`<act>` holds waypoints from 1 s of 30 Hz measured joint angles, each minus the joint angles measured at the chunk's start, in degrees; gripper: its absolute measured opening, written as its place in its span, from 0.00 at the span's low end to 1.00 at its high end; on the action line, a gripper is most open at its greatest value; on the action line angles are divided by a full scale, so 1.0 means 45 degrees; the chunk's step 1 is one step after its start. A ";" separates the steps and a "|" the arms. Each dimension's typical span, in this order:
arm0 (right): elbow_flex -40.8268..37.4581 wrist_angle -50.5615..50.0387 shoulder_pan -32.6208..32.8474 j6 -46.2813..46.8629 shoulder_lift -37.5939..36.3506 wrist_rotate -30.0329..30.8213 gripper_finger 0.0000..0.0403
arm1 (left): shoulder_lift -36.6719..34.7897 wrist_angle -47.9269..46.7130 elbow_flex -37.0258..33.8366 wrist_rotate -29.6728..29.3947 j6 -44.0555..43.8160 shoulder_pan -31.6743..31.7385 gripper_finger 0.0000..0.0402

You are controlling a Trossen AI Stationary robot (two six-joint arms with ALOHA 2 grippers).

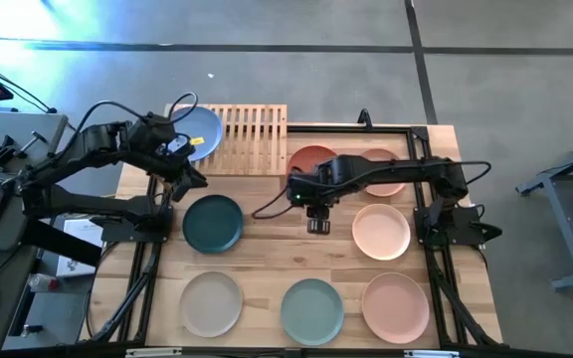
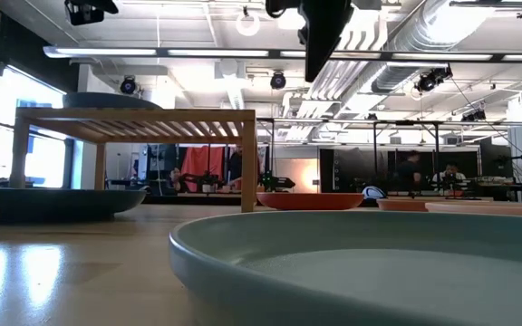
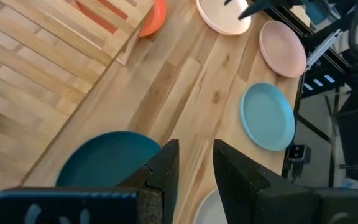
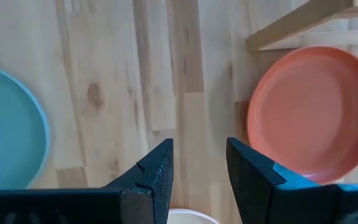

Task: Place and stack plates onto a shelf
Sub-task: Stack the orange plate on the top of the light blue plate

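**A:** Start at the right gripper [image 1: 318,225]. What is it doing?

**B:** It hangs above bare surface [image 1: 267,268] near the middle, fingers [image 4: 157,171] parted by a narrow gap and holding nothing. The terracotta plate [image 1: 311,159] lies just beyond it, toward the shelf [image 1: 252,139], with one edge close to the shelf's near corner. A plate is round, so there is no long axis to line up with; only the direction matters.

**A:** And the left gripper [image 1: 192,179]?

**B:** Also empty, its fingers [image 3: 166,168] slightly apart, sitting just past the shelf's front edge and over the rim of the dark teal plate [image 1: 212,223]. The blue plate [image 1: 197,129] already rests on the shelf's left end.

**A:** So which arm takes which?

**B:** I'd judge the left arm is plainly closer to the teal one, almost beneath it, while the right is closer to the terracotta. The peach plate [image 1: 381,231] sits beside the right gripper on its outer side, another easy reach.
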 joint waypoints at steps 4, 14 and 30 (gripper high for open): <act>0.0000 -0.0047 -0.0682 -0.1015 0.0010 -0.0211 0.31 | -0.0004 0.0007 0.0000 -0.0007 -0.0041 -0.0169 0.21; -0.0148 0.0034 -0.3056 -0.3948 0.0008 -0.1794 0.31 | 0.0185 0.0027 0.0000 -0.0159 -0.0139 -0.0178 0.21; -0.4554 0.1406 -0.4332 -0.5291 0.0015 -0.3804 0.23 | 0.0277 0.0027 0.0000 -0.1498 -0.0804 -0.0169 0.21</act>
